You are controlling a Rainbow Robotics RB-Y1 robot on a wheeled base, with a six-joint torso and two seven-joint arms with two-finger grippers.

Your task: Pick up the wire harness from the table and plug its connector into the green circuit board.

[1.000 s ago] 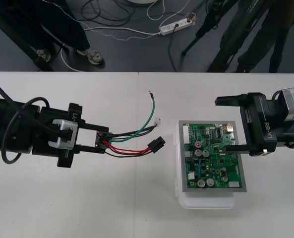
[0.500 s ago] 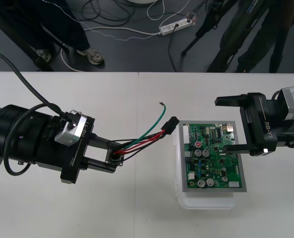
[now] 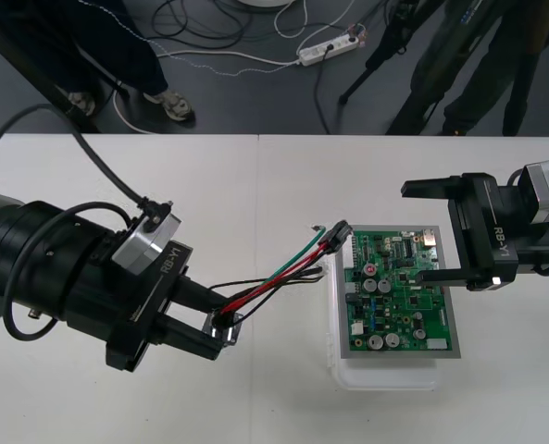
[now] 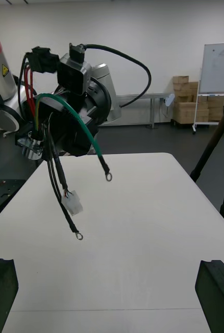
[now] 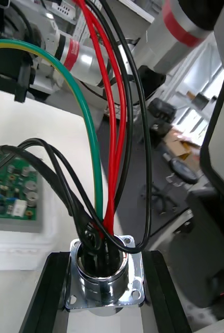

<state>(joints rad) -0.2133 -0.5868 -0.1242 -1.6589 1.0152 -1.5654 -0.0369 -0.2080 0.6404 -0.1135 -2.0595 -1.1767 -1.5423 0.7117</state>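
**Front view.** The left gripper stands over the table, to the left of the circuit board and angled toward it. Its jaws are closed on the socket of the wire harness — the metal flange sits between the two black fingers. The red, black and green wires run from the socket toward the board and the red ones end at the black plug. The plug sits at the board's far left corner; whether it touches the board cannot be determined. The board rests on a white base. The right gripper stands over the board's right half, jaws wide apart, with nothing between them.

**Right wrist view.** The right gripper's fingers stand far apart and hold nothing. The left gripper holds the harness clear of the table. The plug is the highest part of the harness, and the socket sits lower. A green wire arcs down to a ring terminal, and a small white connector hangs on black wires.

**Left wrist view.** The socket is clamped by its flange between the two black fingers — one on each side. Red, black and green wires rise from it. The board lies beyond on its white base.
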